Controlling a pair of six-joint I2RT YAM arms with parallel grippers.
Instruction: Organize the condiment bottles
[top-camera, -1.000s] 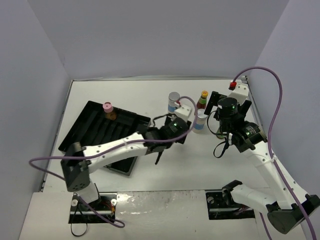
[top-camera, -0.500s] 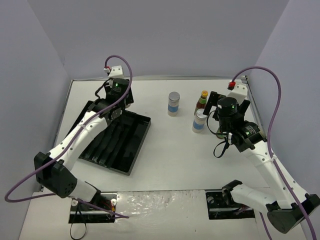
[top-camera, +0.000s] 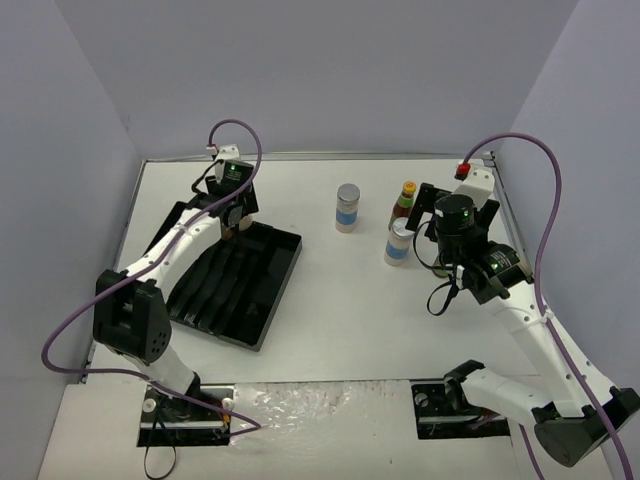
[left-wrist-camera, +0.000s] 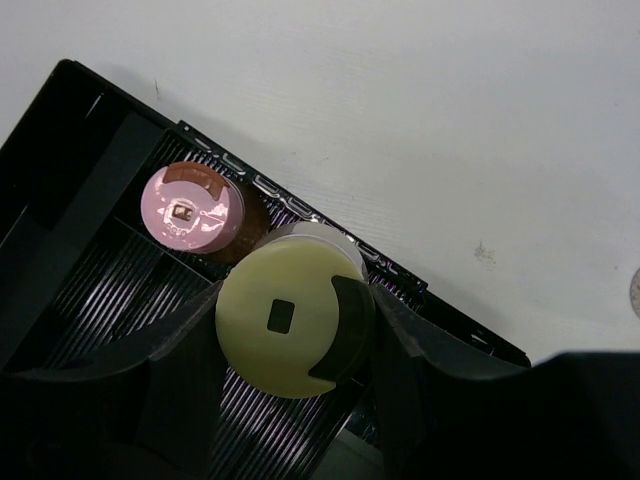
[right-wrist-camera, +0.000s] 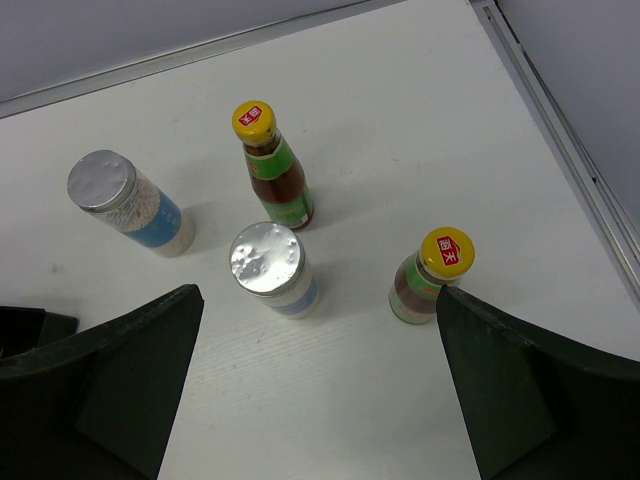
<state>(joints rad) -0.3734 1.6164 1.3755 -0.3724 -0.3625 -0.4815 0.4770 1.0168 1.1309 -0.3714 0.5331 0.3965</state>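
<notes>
In the left wrist view my left gripper (left-wrist-camera: 290, 345) is shut on the pale-yellow-capped bottle (left-wrist-camera: 275, 315), which is still in the air above the far side of the black ridged tray (left-wrist-camera: 80, 180), near the pink-capped bottle (left-wrist-camera: 192, 208). In the top view the left gripper (top-camera: 232, 205) hides both bottles. My right gripper (right-wrist-camera: 315, 400) is open and empty above a silver-lidded bottle (right-wrist-camera: 267, 262) and a dark yellow-capped bottle (right-wrist-camera: 440, 265). Further off stand a second dark bottle (right-wrist-camera: 275, 175) and a second silver-lidded bottle (right-wrist-camera: 110, 190). The top view shows the silver-lidded bottles (top-camera: 348, 207) (top-camera: 398, 243) and one dark bottle (top-camera: 405, 200).
The black tray (top-camera: 240, 290) lies at the left, slanted, with ridged lanes. A raised rail (right-wrist-camera: 560, 130) runs along the table's right edge close to the bottles. Grey walls close the table on three sides.
My left arm has swung from the middle of the table to the tray's far side. The right arm and the bottles on the right have not moved.
</notes>
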